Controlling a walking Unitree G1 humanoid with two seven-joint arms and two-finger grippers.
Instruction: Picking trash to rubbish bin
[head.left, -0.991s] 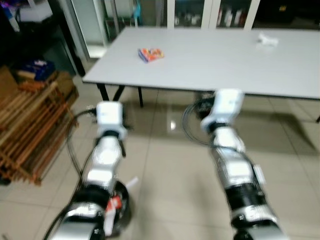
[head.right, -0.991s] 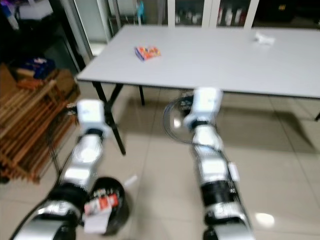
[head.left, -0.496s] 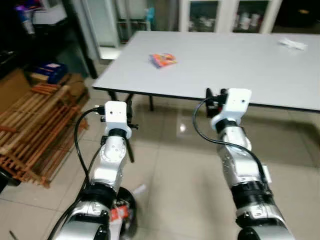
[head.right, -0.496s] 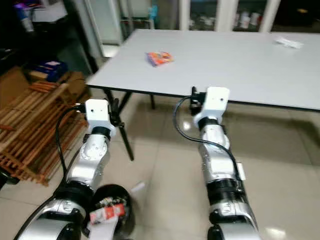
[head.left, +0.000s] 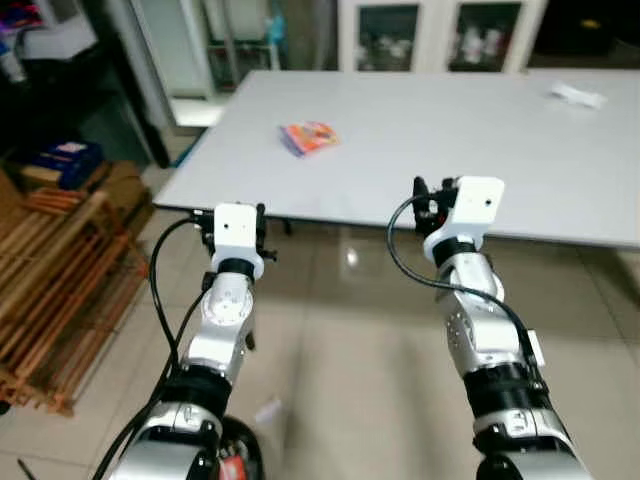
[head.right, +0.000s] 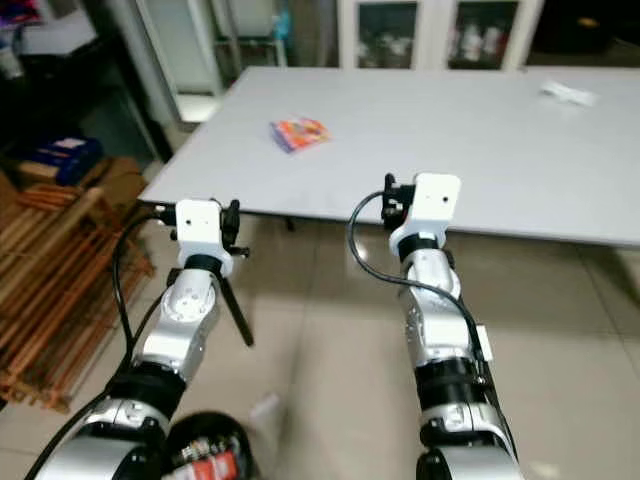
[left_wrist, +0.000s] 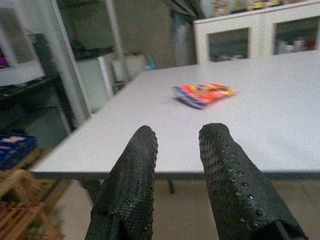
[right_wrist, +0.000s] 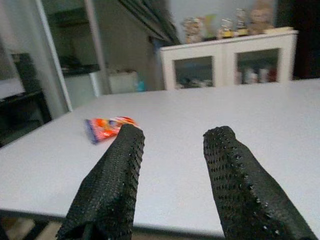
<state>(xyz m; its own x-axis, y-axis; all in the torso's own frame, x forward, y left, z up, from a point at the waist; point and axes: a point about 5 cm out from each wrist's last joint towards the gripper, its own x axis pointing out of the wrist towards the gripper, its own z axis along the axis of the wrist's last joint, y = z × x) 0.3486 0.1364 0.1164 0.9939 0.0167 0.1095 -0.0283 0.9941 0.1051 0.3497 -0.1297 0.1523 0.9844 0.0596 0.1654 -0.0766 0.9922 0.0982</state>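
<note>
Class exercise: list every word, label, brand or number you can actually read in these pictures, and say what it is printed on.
None can be read.
Colourful wrapper on the table: print too blurred.
Red label at the black bin: too small.
Blue box on the left: illegible.

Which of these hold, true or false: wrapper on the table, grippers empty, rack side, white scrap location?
1. The colourful orange-and-blue snack wrapper lies on the grey rectangular table. True.
2. The left gripper holds the wrapper. False: its fingers are apart and empty, short of the table edge.
3. The right gripper is open, holding nothing. True.
4. The slatted wooden rack stands on the robot's right. False: on its left.
5. The crumpled white scrap lies on the floor. False: on the table's far right.
</note>
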